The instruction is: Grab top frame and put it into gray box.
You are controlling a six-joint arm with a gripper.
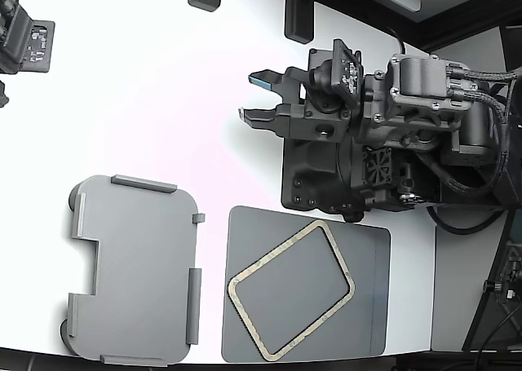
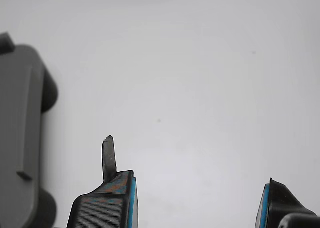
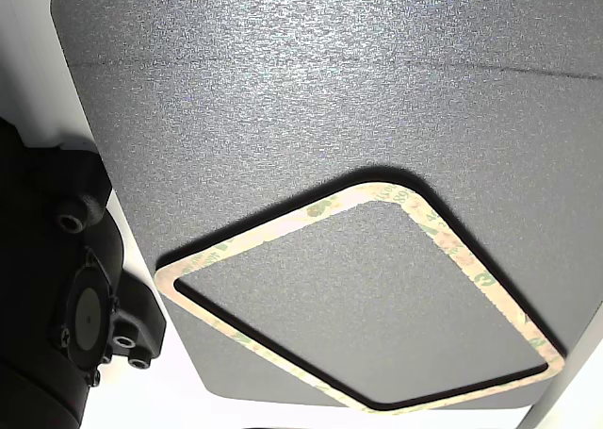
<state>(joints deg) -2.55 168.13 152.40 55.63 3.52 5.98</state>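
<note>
The top frame is a thin beige outline with greenish speckles, lying tilted on a dark gray mat at the exterior view's lower middle; it also shows close up in the other view. The gray box is a light gray shallow tray with raised edge tabs, at the exterior view's lower left; its edge shows in the wrist view. My gripper is open and empty above the white table, well above the frame and up and to the right of the box. Its blue-edged fingertips frame bare table.
The arm's dark base stands just above the mat in the exterior view. A second dark device sits at the upper left and dark blocks at the top edge. A black mount shows beside the mat in the other view.
</note>
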